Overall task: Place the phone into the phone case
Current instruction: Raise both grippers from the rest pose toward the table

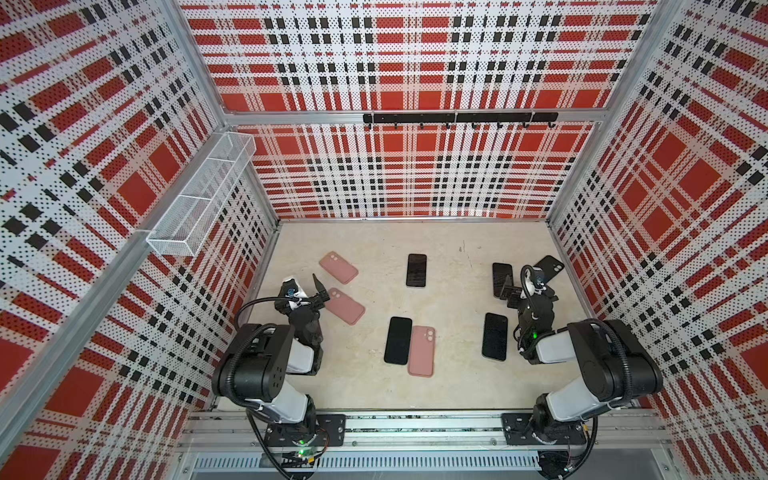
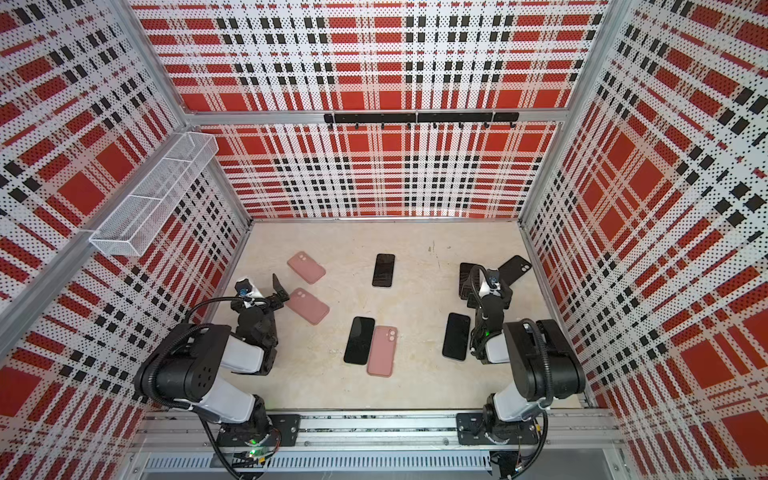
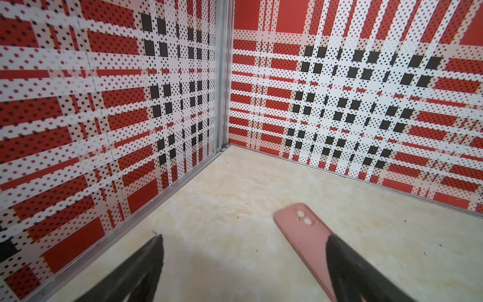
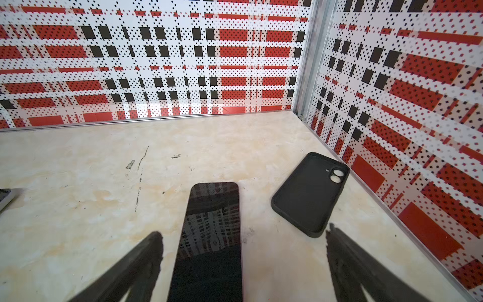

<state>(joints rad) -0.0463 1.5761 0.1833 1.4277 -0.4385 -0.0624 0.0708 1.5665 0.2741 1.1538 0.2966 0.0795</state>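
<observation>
Glass-fronted phone [image 4: 209,235] lies flat under the right gripper [image 4: 243,231], jaws spread and empty; black case [image 4: 311,194] just beside.
Probably stiff, slick, thin: pinch its long edges. Left gripper [image 3: 245,236] gapes empty by a pink case [image 3: 305,235].

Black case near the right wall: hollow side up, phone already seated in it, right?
No. The black case is hollow side up but empty, as the right wrist view shows; the nearest phone lies beside it, apart.
</observation>
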